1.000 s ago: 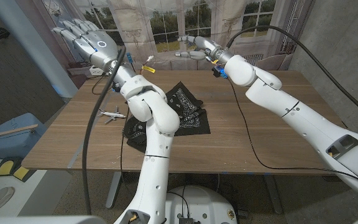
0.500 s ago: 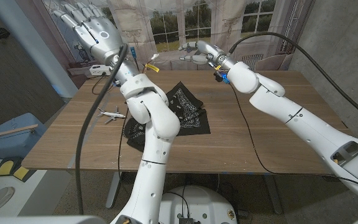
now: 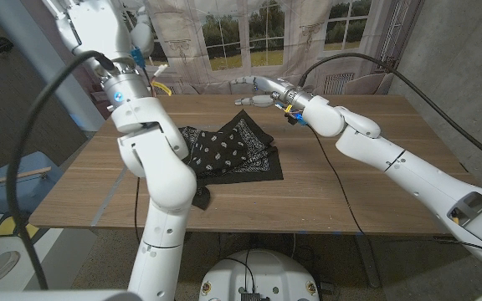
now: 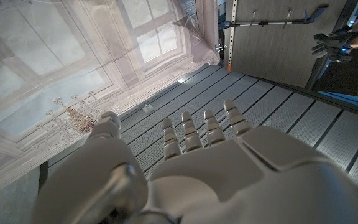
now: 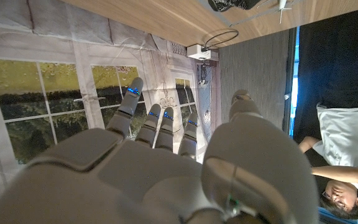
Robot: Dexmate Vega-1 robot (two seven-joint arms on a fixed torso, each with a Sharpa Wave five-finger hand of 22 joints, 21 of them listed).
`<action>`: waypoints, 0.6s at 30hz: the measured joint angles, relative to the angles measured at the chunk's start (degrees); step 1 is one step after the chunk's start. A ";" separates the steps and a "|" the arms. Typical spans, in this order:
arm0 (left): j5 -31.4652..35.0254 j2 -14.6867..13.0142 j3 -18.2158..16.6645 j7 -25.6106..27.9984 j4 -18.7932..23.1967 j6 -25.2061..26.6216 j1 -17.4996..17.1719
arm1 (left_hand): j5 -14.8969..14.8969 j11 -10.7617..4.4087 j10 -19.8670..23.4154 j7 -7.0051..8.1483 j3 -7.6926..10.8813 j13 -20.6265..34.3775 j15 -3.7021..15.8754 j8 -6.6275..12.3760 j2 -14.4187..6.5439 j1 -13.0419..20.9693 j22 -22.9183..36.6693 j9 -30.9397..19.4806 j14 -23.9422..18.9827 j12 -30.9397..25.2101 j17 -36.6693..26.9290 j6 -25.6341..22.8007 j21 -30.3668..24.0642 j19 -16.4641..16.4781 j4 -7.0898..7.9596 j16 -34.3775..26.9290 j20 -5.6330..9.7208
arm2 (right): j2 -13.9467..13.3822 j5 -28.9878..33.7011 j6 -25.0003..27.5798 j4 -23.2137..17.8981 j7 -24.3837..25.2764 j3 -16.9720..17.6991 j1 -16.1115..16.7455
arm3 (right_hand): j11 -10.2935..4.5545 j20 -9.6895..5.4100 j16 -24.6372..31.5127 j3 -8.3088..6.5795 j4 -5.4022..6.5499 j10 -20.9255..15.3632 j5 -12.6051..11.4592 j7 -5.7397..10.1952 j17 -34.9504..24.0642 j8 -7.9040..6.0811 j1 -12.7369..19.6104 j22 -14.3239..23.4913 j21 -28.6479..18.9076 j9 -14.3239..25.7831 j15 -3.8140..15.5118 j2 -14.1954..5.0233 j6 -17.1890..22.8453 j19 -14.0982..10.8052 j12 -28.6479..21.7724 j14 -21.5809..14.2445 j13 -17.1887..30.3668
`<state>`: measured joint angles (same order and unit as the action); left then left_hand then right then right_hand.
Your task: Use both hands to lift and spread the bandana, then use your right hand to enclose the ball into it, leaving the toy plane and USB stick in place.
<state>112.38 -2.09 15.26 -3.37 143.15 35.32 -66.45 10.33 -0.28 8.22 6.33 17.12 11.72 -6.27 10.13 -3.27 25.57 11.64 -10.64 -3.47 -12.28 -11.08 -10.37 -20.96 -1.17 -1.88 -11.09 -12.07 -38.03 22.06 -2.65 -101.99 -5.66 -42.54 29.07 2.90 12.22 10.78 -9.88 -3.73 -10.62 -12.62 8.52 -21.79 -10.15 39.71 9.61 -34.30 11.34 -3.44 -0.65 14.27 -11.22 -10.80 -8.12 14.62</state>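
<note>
Overhead, both hands are spread and hold nothing: the left hand raised at ten o'clock, the right hand near the worktop's far edge. Centrally, the bandana lies rumpled.

Left arm hides part of the bandana.

The black bandana lies crumpled at the middle of the wooden surface, partly behind the left arm. The left hand is raised at eleven o'clock, above the surface's far corner. The right hand hovers at twelve o'clock over the far edge, fingers spread, empty.
</note>
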 measured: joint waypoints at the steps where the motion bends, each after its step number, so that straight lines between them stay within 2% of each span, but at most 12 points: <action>1: -1.13 -0.37 -0.55 0.10 0.47 -0.41 -0.21 | 0.00 0.00 0.00 0.20 0.00 0.00 0.03 0.00 -0.08 -0.45 0.16 0.00 0.21 0.00 0.00 0.23 0.01 -0.27 0.00 0.00 0.00 | 0.01 0.18 -0.65 0.14 -0.77 -0.12 -0.11 | -0.03 0.00 0.00 0.12 -0.12 0.33 -0.10 0.12 0.07 0.00 0.00 0.00 0.04 0.00 0.07 0.00 -0.55 0.00 0.00 0.08 0.00; 2: -1.13 -0.95 -1.34 0.10 1.07 -0.41 -0.54 | 0.00 0.22 -0.22 0.00 0.00 0.00 0.12 0.00 0.00 -0.60 0.23 0.00 0.31 0.00 0.00 0.59 0.21 -0.51 0.00 0.00 -0.10 | 0.01 0.42 -1.03 0.14 -1.20 -0.12 -0.11 | -0.03 0.00 0.00 0.24 -0.24 0.71 -0.21 0.08 0.22 0.00 0.00 0.00 0.40 0.00 0.07 0.00 -0.89 0.00 0.00 0.08 0.00; 3: -5.40 -1.88 -2.55 0.51 1.88 -2.08 -1.01 | 0.00 0.30 -0.30 0.13 0.00 0.00 0.00 0.00 0.02 -0.61 0.24 0.00 0.42 0.09 0.00 0.72 0.21 -0.51 0.00 0.00 -0.10 | 0.10 0.75 -1.64 0.70 -1.75 -0.59 -0.50 | -0.03 0.00 0.00 0.24 -0.24 0.71 -0.22 0.17 0.28 0.00 0.00 0.00 0.44 0.00 0.07 0.00 -0.98 0.00 0.00 0.08 0.00; 8: -14.13 -4.99 -6.12 1.41 3.70 -5.08 -2.29 | 0.00 0.82 -0.86 0.11 -0.24 0.00 -0.40 0.00 0.23 -1.43 0.24 0.08 0.83 0.42 0.00 1.70 0.42 -1.12 0.23 0.00 -0.10 | 0.48 1.84 -3.71 2.02 -3.33 -1.50 -1.10 | -0.03 -0.04 0.00 0.34 -0.13 0.70 -0.24 0.59 0.51 0.00 -0.46 0.00 1.05 0.00 -0.03 0.16 -1.39 0.58 0.00 0.61 0.00; 13: -25.63 -9.29 -9.37 2.94 5.15 -6.90 -3.23 | 0.00 1.30 -2.40 0.44 -0.56 0.00 -1.13 0.00 0.55 -2.80 0.24 0.26 2.39 0.63 0.01 3.10 1.06 -2.56 0.55 0.33 -0.12 | 1.17 2.91 -5.75 3.43 -5.35 -2.58 -1.83 | -0.23 -0.10 0.00 1.97 0.83 2.77 -0.53 1.42 1.03 0.12 -2.96 0.00 2.92 -0.01 -0.24 1.26 -4.70 1.74 0.00 2.26 0.15; 14: -25.63 -9.50 -9.54 2.94 5.21 -6.90 -3.25 | 0.00 1.33 -2.82 0.43 -0.78 0.00 -1.48 0.00 0.77 -3.03 0.36 0.27 2.73 0.70 0.01 3.51 1.28 -3.00 0.66 0.50 -0.12 | 1.17 2.96 -5.84 3.43 -5.48 -2.58 -1.83 | -0.23 0.01 0.00 2.37 0.78 3.37 -0.74 1.62 1.10 0.22 -3.26 0.01 3.27 -0.01 -0.42 1.28 -5.32 2.11 0.00 2.66 0.14; 16: -31.87 -11.62 -10.94 3.30 5.69 -6.85 -3.42 | 0.00 1.70 -3.65 0.34 -0.96 0.00 -2.06 0.00 0.53 -3.54 0.51 0.26 3.60 0.85 0.01 4.18 1.28 -3.42 0.62 0.62 -0.11 | 1.48 3.41 -6.60 3.97 -6.42 -3.01 -2.12 | -0.33 -0.11 0.00 2.37 0.79 4.11 -0.92 1.83 1.34 0.22 -3.58 0.00 3.88 -0.07 -0.45 1.26 -6.74 2.35 0.00 3.46 0.04; 17: -31.87 -11.89 -11.11 3.30 5.75 -6.85 -3.42 | 0.00 1.73 -4.04 0.52 -0.96 0.00 -2.21 0.00 0.56 -3.57 0.51 0.26 4.06 1.08 0.01 4.41 1.52 -3.80 0.62 0.73 -0.11 | 1.61 3.51 -6.71 4.17 -6.58 -3.19 -2.24 | -0.37 -0.06 0.00 2.37 0.79 4.68 -0.97 2.10 1.51 0.21 -3.62 0.01 4.16 -0.12 -0.57 1.22 -7.30 2.40 0.00 3.60 0.01; 18: -36.26 -13.32 -11.90 3.52 6.05 -6.62 -3.45 | 0.00 1.73 -4.41 0.28 -0.96 0.00 -2.35 0.00 0.83 -3.84 0.51 0.27 4.20 1.08 0.01 4.60 1.70 -3.89 0.62 0.73 -0.20 | 1.84 3.74 -6.99 4.47 -7.01 -3.49 -2.45 | -0.38 0.04 0.01 2.37 0.79 5.38 -1.08 2.33 1.66 0.22 -3.62 0.01 4.49 -0.16 -0.55 1.22 -8.12 2.79 0.00 3.97 0.00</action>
<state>76.11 -15.41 3.36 0.16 149.20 28.70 -69.90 10.33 1.45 3.81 6.62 16.16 11.73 -8.63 10.13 -2.44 21.73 12.15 -10.37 0.73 -11.20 -11.07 -5.77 -19.26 -5.06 -1.26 -10.36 -12.27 -36.19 25.79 -9.64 -97.52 -12.67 -46.03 26.63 2.53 12.25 10.79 -7.51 -2.93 -5.23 -13.70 10.85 -20.13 -9.93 36.08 9.61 -29.81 11.19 -3.98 0.57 6.15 -8.42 -10.80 -4.15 14.62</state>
